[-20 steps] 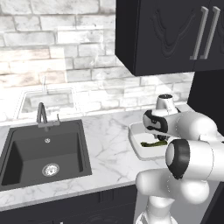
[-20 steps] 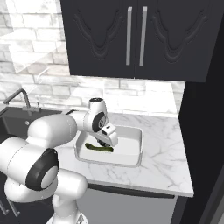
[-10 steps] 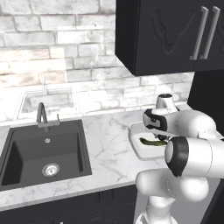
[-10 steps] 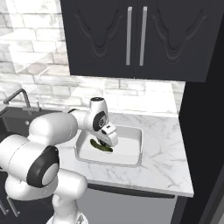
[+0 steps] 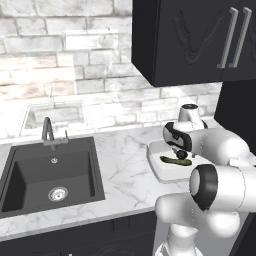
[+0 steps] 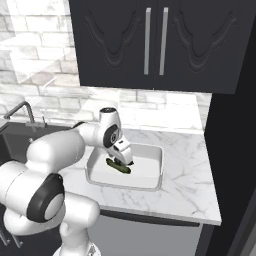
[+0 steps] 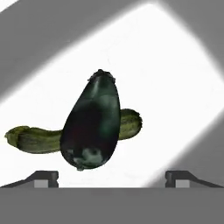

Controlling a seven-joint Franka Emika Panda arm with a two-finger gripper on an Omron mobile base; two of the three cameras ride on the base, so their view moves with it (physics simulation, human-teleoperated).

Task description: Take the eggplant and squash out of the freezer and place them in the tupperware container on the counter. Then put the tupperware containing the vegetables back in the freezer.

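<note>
Between spread pincer (image 7: 112, 178) tips, nothing

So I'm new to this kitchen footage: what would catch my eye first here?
The dark eggplant in the hand view, lying across the green squash in the white tupperware container. Next, the white arm bent low over that container on the marble counter, its gripper with jaws wide apart. The black sink sits to the left.
</note>
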